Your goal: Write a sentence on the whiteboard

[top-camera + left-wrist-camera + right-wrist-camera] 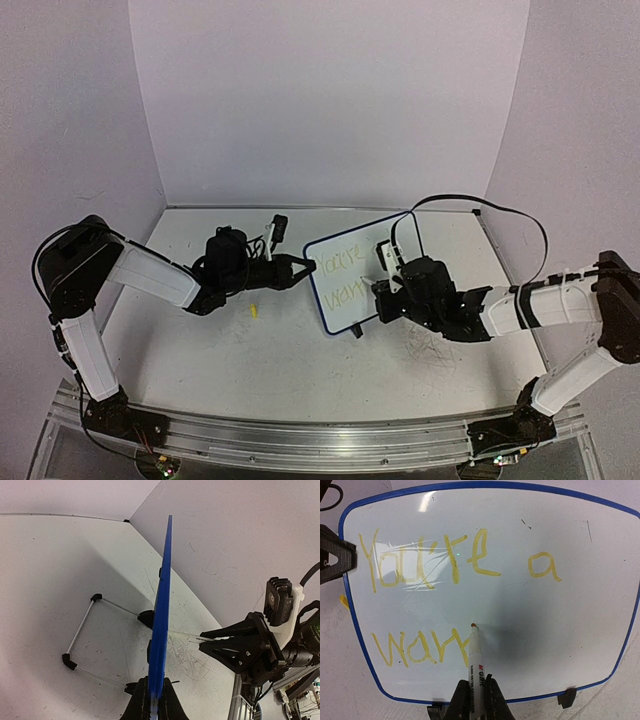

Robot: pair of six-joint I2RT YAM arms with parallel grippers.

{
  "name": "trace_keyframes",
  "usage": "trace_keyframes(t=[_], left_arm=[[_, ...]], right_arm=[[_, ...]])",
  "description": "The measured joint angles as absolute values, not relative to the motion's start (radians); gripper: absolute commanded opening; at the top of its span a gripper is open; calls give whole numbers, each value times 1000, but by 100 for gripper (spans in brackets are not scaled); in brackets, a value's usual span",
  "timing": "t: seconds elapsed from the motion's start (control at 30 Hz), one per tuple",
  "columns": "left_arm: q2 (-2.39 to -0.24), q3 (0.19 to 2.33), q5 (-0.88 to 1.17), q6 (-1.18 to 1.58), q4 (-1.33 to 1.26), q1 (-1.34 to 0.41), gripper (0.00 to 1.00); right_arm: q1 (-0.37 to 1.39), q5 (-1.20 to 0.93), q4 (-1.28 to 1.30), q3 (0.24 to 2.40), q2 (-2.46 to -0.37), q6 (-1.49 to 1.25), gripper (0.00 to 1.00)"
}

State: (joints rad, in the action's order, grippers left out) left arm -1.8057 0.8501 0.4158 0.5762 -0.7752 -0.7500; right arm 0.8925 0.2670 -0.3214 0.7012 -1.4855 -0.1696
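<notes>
The whiteboard (355,280) stands propped on the counter (250,360), right of centre, its left edge pinched in the left claw (155,696). The right claw (472,701) grips a marker (476,660), tip touching the whiteboard just after "Warr", the second line of the yellow sentence (454,562).

Overhead rear view; both wrist views close on whiteboard (570,630)

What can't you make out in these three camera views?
Top external: the sentence is too small and faint to read.
Left wrist: the whiteboard is edge-on, its writing face hidden.
Right wrist: the right gripper hides the marker's lower barrel.
</notes>
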Motion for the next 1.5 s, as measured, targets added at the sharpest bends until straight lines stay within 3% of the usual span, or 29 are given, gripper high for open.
trace_keyframes(t=[0.37,1.5], left_arm=[[-1806,850,416,575,-776,-750,0],[-1806,850,417,575,-775,-750,0]], right_arm=[[891,258,-303,681,-1411,-179,0],[891,250,-304,671,-1472,-195,0]])
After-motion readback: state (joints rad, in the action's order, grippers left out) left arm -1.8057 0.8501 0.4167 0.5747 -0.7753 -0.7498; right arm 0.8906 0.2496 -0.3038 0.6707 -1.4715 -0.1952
